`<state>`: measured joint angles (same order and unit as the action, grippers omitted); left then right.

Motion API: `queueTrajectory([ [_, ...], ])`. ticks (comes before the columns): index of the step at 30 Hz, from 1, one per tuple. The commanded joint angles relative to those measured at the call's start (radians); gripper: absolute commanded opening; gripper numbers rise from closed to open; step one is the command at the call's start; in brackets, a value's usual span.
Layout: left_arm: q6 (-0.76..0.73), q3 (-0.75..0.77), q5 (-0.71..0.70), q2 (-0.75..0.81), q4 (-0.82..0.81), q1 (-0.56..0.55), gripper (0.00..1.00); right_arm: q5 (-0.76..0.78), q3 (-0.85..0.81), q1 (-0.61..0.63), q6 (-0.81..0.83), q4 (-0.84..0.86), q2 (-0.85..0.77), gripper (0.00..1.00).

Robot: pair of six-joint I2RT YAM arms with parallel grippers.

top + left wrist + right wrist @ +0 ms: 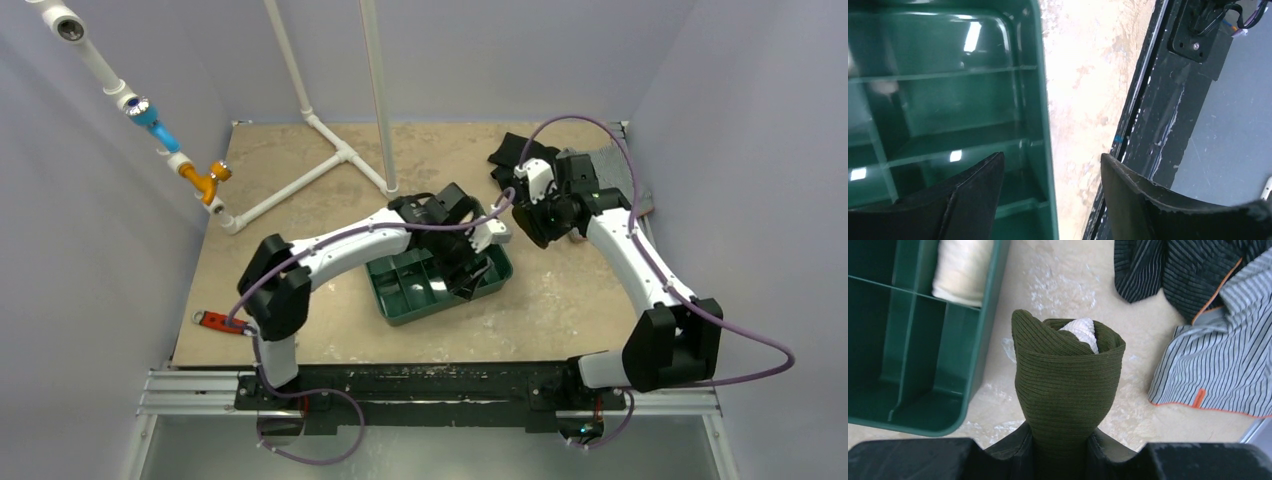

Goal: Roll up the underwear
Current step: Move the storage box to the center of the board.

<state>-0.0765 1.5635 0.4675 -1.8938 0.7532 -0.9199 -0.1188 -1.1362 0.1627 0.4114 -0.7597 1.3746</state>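
**Olive roll pinched by right gripper, outside the tray; left gripper spread over the tray wall**

Landmark: green divided tray [405, 292], mid-table.

- Right gripper [1060, 440]: fingers clamped on the lower end of the underwear [1068, 375]. The cloth is a tight olive tube that flares at its far end, with the pale ribbed waistband [1080, 331] coiled inside the opening.
- Position of the roll: outside the tray, just beside its outer wall [980, 340], over bare table [1063, 275]. In no compartment. Cannot tell whether the far end touches the table.
- In the top view the right gripper [545, 222] sits just off the tray's far right corner. The roll itself is not clearly visible there.
- Left gripper [1050, 165]: fingers well apart, nothing between them. It straddles the tray's side wall, one finger [973, 195] over a compartment, the other [1133, 195] beyond the wall, on the side of the black rail [1158, 125] at the table edge.
- One tray compartment holds a cream roll [960, 270], seen at a corner of the tray.
- On the far side of the held roll from the tray lie a black striped garment [1173, 270] and a grey striped garment [1218, 360] with orange trim. The black one overlaps the grey one.
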Motion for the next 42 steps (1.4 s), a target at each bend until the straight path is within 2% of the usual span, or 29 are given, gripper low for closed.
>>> queueTrajectory([
  [1,-0.098,-0.074,-0.005,0.159,-0.002,0.088,0.69,-0.015,-0.079,0.054,-0.016,-0.035,0.010,0.00],
  [6,-0.132,-0.183,-0.040,0.237,0.026,0.187,0.69,-0.021,-0.067,0.111,-0.011,-0.023,0.020,0.00],
  [9,-0.130,-0.241,-0.146,0.264,-0.021,0.221,0.69,-0.046,-0.057,0.147,-0.008,-0.013,0.020,0.00],
  [12,-0.114,-0.282,-0.227,0.261,-0.075,0.245,0.68,-0.059,-0.062,0.180,-0.015,-0.014,0.032,0.00],
  [17,-0.127,-0.296,-0.256,0.199,-0.087,0.280,0.64,-0.062,-0.061,0.194,0.001,-0.019,0.056,0.00],
  [24,-0.127,-0.307,-0.257,0.135,-0.088,0.292,0.58,-0.089,-0.038,0.195,0.017,0.000,0.068,0.00],
  [27,-0.111,-0.305,-0.232,0.106,-0.085,0.291,0.50,-0.119,-0.037,0.199,0.016,0.001,0.069,0.00],
  [33,-0.039,-0.318,-0.171,0.078,-0.054,0.294,0.38,-0.131,-0.069,0.232,0.011,-0.022,0.091,0.00],
  [42,0.121,-0.304,-0.081,0.028,-0.047,0.294,0.32,-0.061,-0.145,0.271,-0.003,-0.042,0.159,0.00],
])
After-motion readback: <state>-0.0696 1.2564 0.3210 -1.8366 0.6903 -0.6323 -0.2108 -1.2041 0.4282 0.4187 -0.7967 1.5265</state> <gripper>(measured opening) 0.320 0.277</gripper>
